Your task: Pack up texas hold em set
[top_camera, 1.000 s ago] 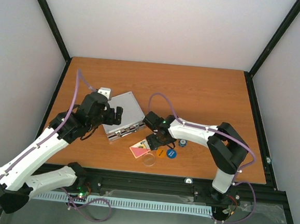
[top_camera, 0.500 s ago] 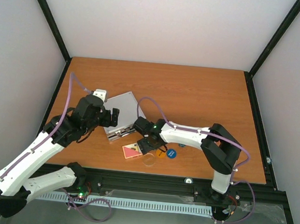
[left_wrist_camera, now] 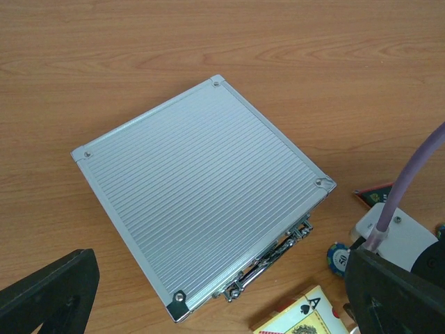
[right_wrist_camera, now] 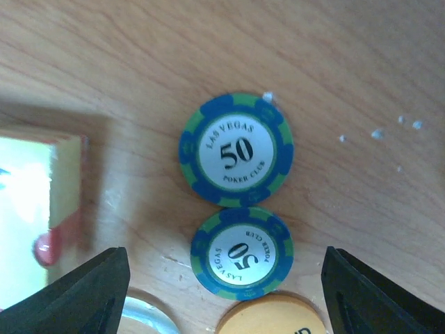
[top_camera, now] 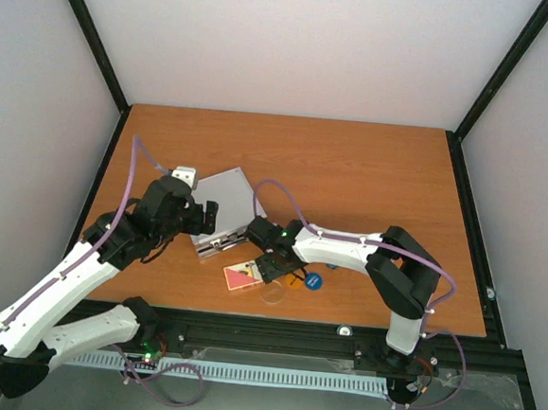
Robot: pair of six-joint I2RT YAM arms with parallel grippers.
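The silver case [top_camera: 229, 200] lies closed on the table, its handle [left_wrist_camera: 278, 259] facing the loose pieces. My left gripper [top_camera: 203, 215] hovers open over the case [left_wrist_camera: 198, 202], touching nothing. My right gripper [top_camera: 269, 264] is open and low over two blue-white chips; the nearer chip [right_wrist_camera: 241, 254] lies between its fingers, apart from both, and the other chip [right_wrist_camera: 236, 149] is just beyond. An orange disc [right_wrist_camera: 271, 319], a clear disc [right_wrist_camera: 142, 316] and the pink card deck [top_camera: 241, 277] lie close by. A corner of the red-black triangle [left_wrist_camera: 374, 195] shows in the left wrist view.
A blue disc [top_camera: 314, 281] sits beside the orange disc [top_camera: 294, 282] near the table's front edge, with the clear disc [top_camera: 272, 293] in front of the deck. The right arm's purple cable [top_camera: 268, 187] loops over the case's right corner.
My right arm has swung left and down over the chips, its jaws narrowing slightly. The card deck has shifted a little left. My left arm has drawn back slightly to the left.
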